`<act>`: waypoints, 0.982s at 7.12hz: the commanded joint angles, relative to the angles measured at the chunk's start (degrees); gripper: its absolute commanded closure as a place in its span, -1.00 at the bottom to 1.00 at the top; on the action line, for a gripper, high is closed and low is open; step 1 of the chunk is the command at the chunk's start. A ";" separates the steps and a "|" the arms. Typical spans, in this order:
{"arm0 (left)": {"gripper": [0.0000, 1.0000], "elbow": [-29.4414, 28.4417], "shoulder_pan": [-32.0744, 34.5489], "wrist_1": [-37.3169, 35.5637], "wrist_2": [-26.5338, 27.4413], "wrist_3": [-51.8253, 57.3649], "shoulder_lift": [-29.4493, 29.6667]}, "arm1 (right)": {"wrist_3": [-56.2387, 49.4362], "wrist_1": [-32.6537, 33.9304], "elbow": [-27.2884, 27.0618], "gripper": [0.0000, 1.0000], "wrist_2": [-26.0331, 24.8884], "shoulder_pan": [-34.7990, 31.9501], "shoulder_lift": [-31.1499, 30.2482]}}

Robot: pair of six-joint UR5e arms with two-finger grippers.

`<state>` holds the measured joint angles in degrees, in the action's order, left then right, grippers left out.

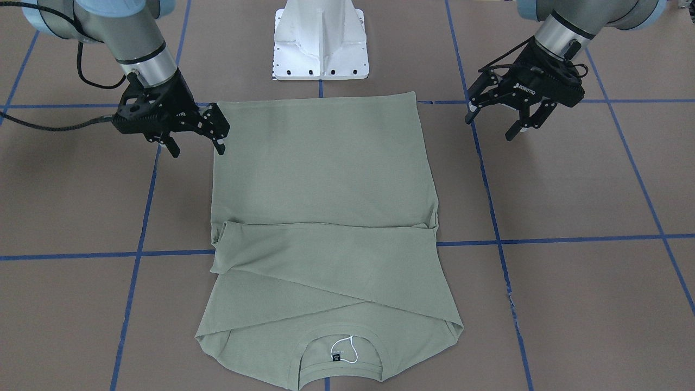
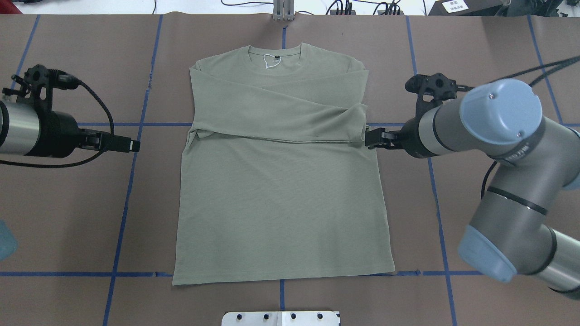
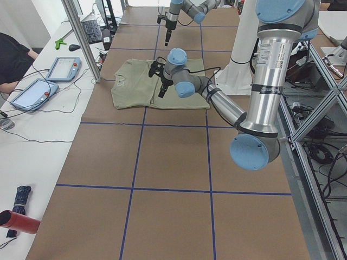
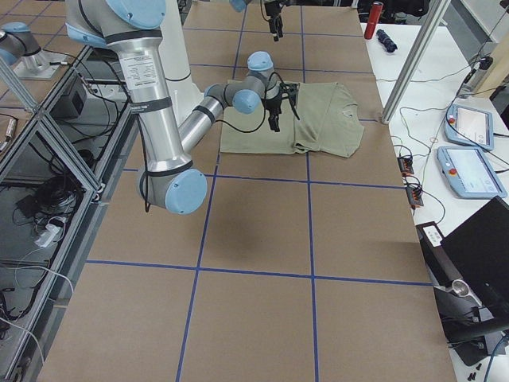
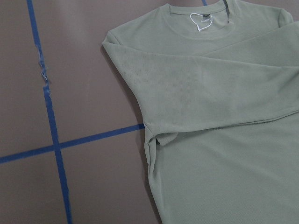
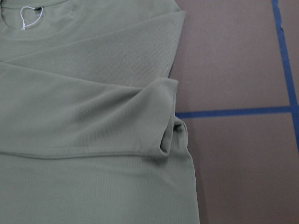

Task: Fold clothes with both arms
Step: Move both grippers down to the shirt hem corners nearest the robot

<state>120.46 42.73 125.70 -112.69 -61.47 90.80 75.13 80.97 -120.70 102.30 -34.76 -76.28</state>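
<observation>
Brown paper tabletop (image 1: 570, 184), blue-taped grid (image 1: 543, 239): our sage-green long-sleeved shirt (image 1: 326, 163) lies flat at centre, collar (image 1: 304, 361) at the far side, both sleeves (image 1: 326, 260) already folded across the chest. We judge the body folds remain. Left gripper (image 1: 491, 125) and right gripper (image 1: 196, 145) flank it, fingers spread, holding nothing.

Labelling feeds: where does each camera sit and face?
Front: across table, facing pedestal; shirt, left pincer, right pincer.
Overhead: above pedestal, looking forward-down; left arm, right arm.
Left side: table's left end; left arm nearest.
Right side: table's right end; right arm nearest.
Left wrist: down on shirt; no robot parts.
Right wrist: same.
Shared: both wrist views show string loop.
</observation>
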 commanded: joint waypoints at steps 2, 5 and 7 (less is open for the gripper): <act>-1.00 2.32 -21.74 2.88 19.44 -21.80 -5.10 | 13.87 -0.63 -8.85 -1.00 -13.39 13.71 -7.99; -0.89 0.75 -31.90 0.35 24.70 -30.96 -4.68 | 16.18 -14.76 -8.77 -1.00 -18.96 19.36 -18.16; -0.61 -2.42 -34.64 0.33 27.17 -35.29 -2.58 | 16.98 -16.53 -8.68 -1.00 -21.00 20.78 -18.90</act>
<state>119.69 9.90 126.31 -86.86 -94.58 86.91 91.74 66.17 -129.42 82.39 -14.90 -94.27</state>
